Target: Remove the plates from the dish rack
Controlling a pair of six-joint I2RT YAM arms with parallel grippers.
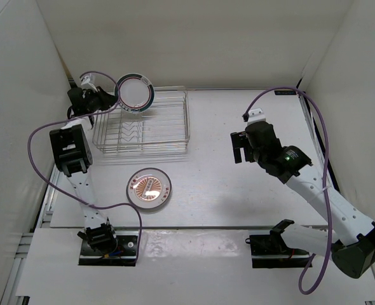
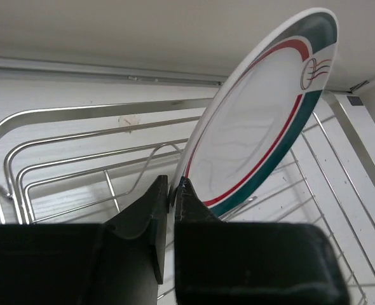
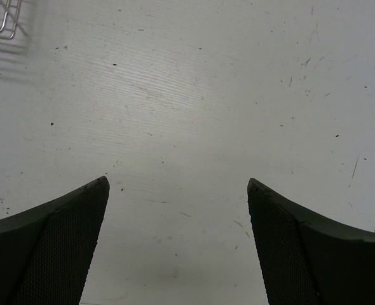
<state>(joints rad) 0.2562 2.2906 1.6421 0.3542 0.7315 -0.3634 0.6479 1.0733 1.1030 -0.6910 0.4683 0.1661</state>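
Left gripper [image 2: 173, 188] on one green-rimmed plate [image 2: 257, 108] — one orange plate [image 1: 149, 188] outside rack [image 1: 168, 130]

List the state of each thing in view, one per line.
left gripper: shut on the rim of the green-rimmed plate.
green-rimmed plate: on edge, tilted, over the far side of the dish rack.
dish rack: no other plate in it.
orange plate: flat on the table, in front of the dish rack.
right gripper: open, above bare table.
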